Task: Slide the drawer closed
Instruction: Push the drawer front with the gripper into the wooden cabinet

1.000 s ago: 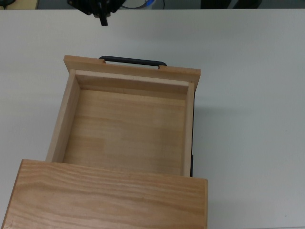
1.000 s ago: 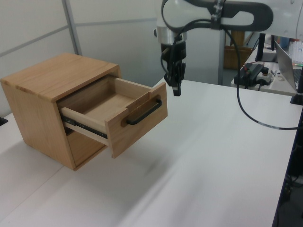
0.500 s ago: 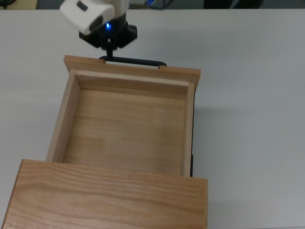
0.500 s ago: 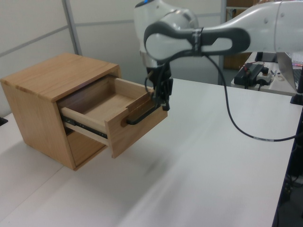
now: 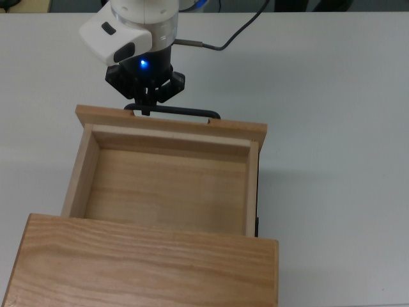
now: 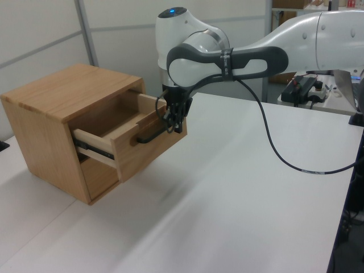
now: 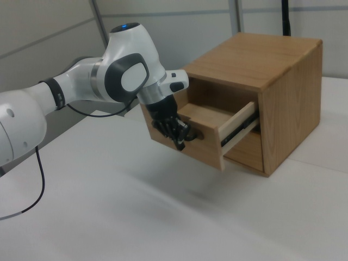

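The drawer point(image 5: 192, 128) is a light pine box with a black bar handle point(image 5: 182, 113). It stands partly out of the wooden cabinet point(image 5: 147, 268). My gripper point(image 5: 146, 107) is shut, its tip pressed against the handle's end on the top view's left, at the front panel. In the left view the gripper point(image 6: 174, 123) touches the handle point(image 6: 148, 137) on the drawer front point(image 6: 153, 152). The right view shows the gripper point(image 7: 180, 139) against the drawer front, with the drawer side point(image 7: 235, 125) still sticking out. The drawer holds nothing.
The cabinet stands on a white table point(image 6: 239, 199). The arm's black cable point(image 6: 273, 149) hangs over the table behind the arm. A power strip and other gear point(image 6: 304, 86) lie at the left view's far right. A black slide rail point(image 6: 94, 149) shows under the drawer side.
The gripper came down to the handle and then moved toward the cabinet. The drawer has slid part of the way in with it.
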